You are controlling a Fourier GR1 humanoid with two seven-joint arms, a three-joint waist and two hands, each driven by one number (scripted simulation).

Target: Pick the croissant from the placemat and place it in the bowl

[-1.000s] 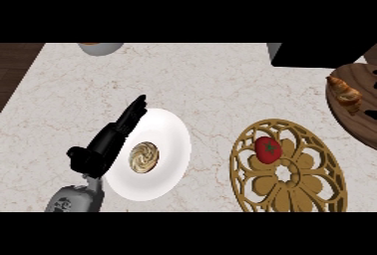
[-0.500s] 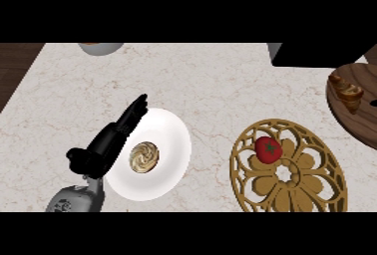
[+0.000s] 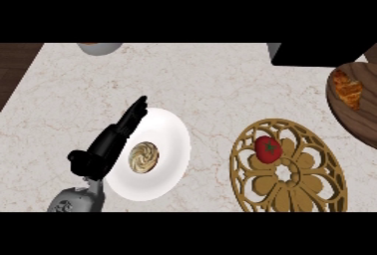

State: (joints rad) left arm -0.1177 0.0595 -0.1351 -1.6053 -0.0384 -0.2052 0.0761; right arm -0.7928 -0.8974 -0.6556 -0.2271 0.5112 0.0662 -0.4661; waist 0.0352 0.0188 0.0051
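Robot hand (image 3: 110,144) unmoved — tan, swirled bun (image 3: 143,157), white bowl (image 3: 166,133)

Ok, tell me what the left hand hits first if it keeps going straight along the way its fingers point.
Nothing close: past the left hand lies bare counter, the way looks free to the picture's top edge, though height is unclear.

Bun (image 3: 143,157) = small tan swirly pastry, lying flat approx mid of the white bowl (image 3: 171,134), which looks shallow and round, at the counter's left. Placemat (image 3: 294,191) is a round golden-brown openwork thing w/ a flower pattern, right of the bowl, not touching.
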